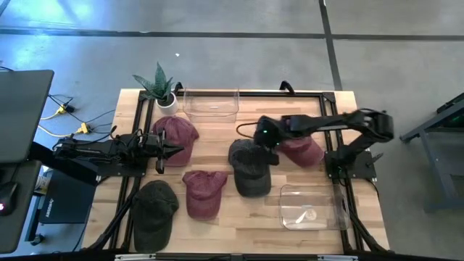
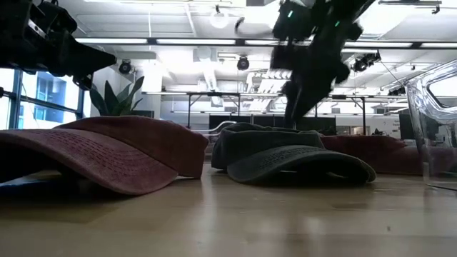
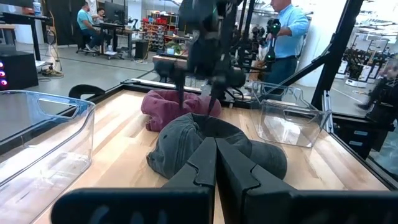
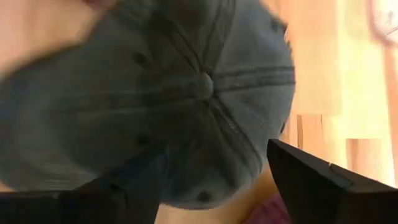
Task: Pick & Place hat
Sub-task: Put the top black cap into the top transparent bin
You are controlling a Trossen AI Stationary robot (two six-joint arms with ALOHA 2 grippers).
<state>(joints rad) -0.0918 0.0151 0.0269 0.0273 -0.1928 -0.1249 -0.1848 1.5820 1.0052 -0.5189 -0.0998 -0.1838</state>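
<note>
Several caps lie brim-and-edge down on the wooden table (image 1: pixel 239 217). The dark grey cap (image 1: pixel 251 168) is in the middle, its crown button (image 4: pixel 202 84) showing in the right wrist view. My right gripper (image 1: pixel 265 148) hangs open just above its crown, slanting down from the table's right side, with one finger (image 4: pixel 323 180) on each side; no touch shows. Maroon caps (image 1: pixel 304 151) lie at the left (image 1: pixel 176 138), near the middle (image 1: pixel 203 193) and under my right arm. A dark green cap (image 1: pixel 154 209) lies near left. My left gripper (image 1: pixel 164 151) waits shut at the left, level.
One clear plastic bin (image 1: pixel 212 103) stands at the table's far edge and another (image 1: pixel 310 206) at the near right. A potted plant (image 1: pixel 162 88) stands at the far left corner. People work in the room beyond the table (image 3: pixel 283 31).
</note>
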